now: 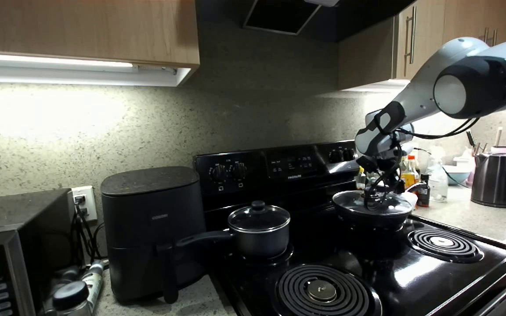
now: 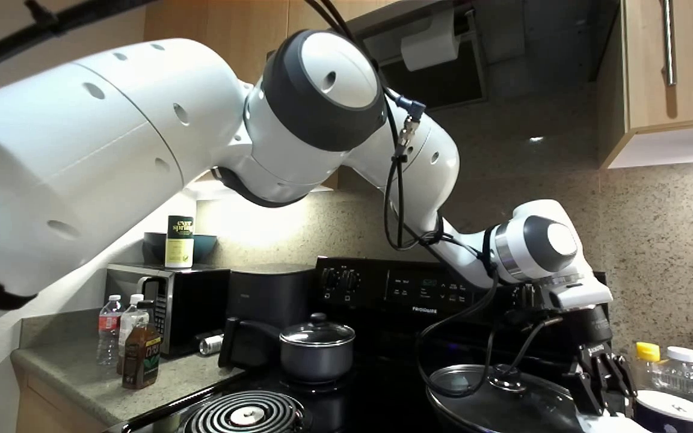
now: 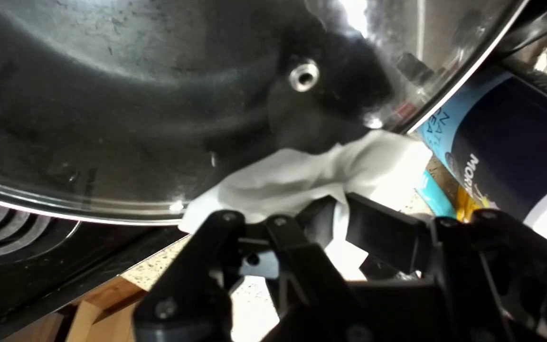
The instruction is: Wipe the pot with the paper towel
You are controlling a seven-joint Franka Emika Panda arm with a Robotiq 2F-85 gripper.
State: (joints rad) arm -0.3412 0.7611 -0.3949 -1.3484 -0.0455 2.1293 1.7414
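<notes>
We had the gripper [image 3: 340, 204] jaws drawn in narrow, pinching the paper towel [image 3: 273, 183]; the sheet draped over the rim of the glass lid [image 3: 169, 109], touching it. The pot [image 1: 369, 218] sat under that lid at the back of the stove [image 1: 393, 267], apart from the long-handled saucepan [image 1: 264, 241].

Text we could read: FRIGIDAIRE on the back panel [image 1: 275, 180] in both exterior views, COSORI on the air fryer [image 1: 147, 245], a green 53 on the microwave [image 1: 37, 237], "ever spring" on the tube [image 2: 179, 240] standing on top of it. The wrist view gave us MOR and NAT on a dark-blue canister [image 3: 520, 142] just beside the lid; the rest of that label we couldn't get.

Visibility: in an exterior view, cables [image 1: 381, 179] hung across the lid, so we couldn't separate gripper from wiring there. In an exterior view, the frame's bottom edge cropped the pot [image 2: 539, 409] and most of the paper towel. The label on the brown bottle [image 2: 142, 355] was too small for us. In the wrist view, dark fingers [image 3: 385, 232] hid part of the sheet.
</notes>
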